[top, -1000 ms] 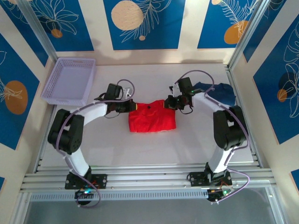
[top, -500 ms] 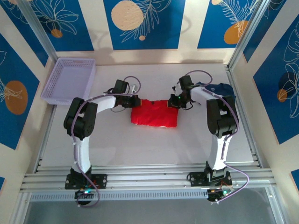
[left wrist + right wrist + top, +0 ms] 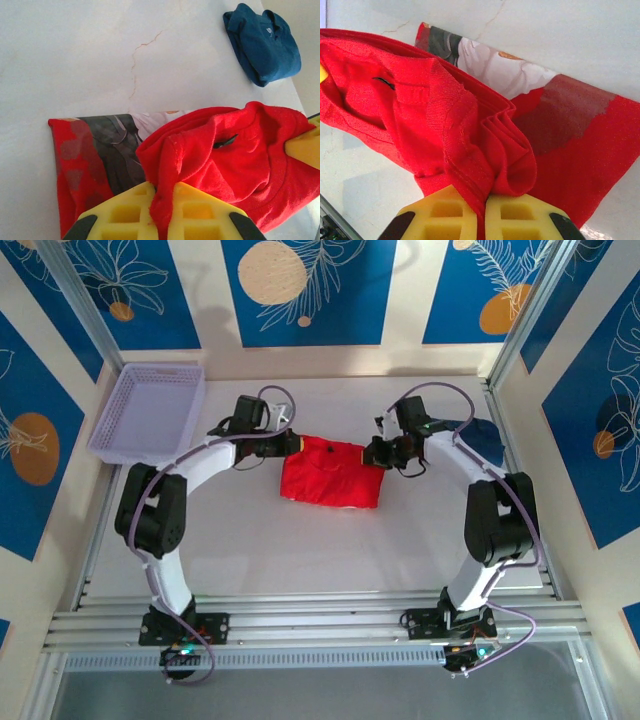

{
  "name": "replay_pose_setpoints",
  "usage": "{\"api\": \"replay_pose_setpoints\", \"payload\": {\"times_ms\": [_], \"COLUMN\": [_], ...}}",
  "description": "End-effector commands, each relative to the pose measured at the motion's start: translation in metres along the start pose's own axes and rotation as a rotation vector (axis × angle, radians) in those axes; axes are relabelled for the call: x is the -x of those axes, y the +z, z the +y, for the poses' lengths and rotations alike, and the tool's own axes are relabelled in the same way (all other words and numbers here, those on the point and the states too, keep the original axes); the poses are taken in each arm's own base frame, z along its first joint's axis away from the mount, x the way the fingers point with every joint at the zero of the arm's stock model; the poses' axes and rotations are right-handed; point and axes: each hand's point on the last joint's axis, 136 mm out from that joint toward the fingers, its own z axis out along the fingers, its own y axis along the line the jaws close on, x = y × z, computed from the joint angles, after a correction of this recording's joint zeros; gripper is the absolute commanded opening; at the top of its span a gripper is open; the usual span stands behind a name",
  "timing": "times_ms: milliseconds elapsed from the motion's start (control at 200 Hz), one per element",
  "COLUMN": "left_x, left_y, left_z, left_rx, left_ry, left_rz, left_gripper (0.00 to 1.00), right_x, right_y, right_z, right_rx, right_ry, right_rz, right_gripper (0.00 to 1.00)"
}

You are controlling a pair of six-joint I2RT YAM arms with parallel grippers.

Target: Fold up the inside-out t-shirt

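White table (image 3: 330, 560), wide open surface nearward, red t-shirt (image 3: 330, 478) edges clamped by left pincer (image 3: 161, 202) and right pincer (image 3: 483, 207)

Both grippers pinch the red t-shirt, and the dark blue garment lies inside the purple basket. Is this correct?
The dark blue garment lies on the table at the far right, not inside the purple basket, as the top external view shows. The rest holds.

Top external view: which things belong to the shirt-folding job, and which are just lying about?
In the job: red t-shirt; left gripper and right gripper, each shut on the cloth.
Lying about: navy garment at the far right; lavender basket at the far left.
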Motion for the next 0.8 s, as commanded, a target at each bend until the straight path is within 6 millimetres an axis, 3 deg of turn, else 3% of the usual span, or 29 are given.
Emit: {"api": "replay_pose_setpoints", "payload": {"times_ms": [0, 190, 330, 460, 590, 795], "left_x": [-0.002, 0.007, 0.016, 0.030, 0.044, 0.043], "left_y": [0.021, 0.072, 0.088, 0.079, 0.056, 0.018], "left_z": [0.010, 0.041, 0.056, 0.054, 0.051, 0.049], "left_rx": [-0.022, -0.008, 0.045, 0.084, 0.146, 0.248], "left_ry": [-0.001, -0.042, -0.055, -0.035, 0.009, 0.039], "left_rz": [0.041, 0.073, 0.079, 0.072, 0.048, 0.031], "left_gripper": [0.03, 0.12, 0.25, 0.38, 0.48, 0.66], "right_x": [-0.012, -0.002, 0.010, 0.020, 0.021, -0.008], "right_y": [0.012, 0.039, 0.045, 0.026, -0.001, -0.030], "right_z": [-0.029, -0.071, -0.075, -0.071, -0.069, -0.065], "right_rx": [-0.030, -0.055, -0.050, -0.056, -0.087, -0.093], "right_ry": [0.102, 0.203, 0.202, 0.190, 0.177, 0.199], "right_rz": [0.054, 0.072, 0.078, 0.040, -0.007, -0.033], "right_gripper": [0.09, 0.14, 0.31, 0.44, 0.51, 0.71]}}
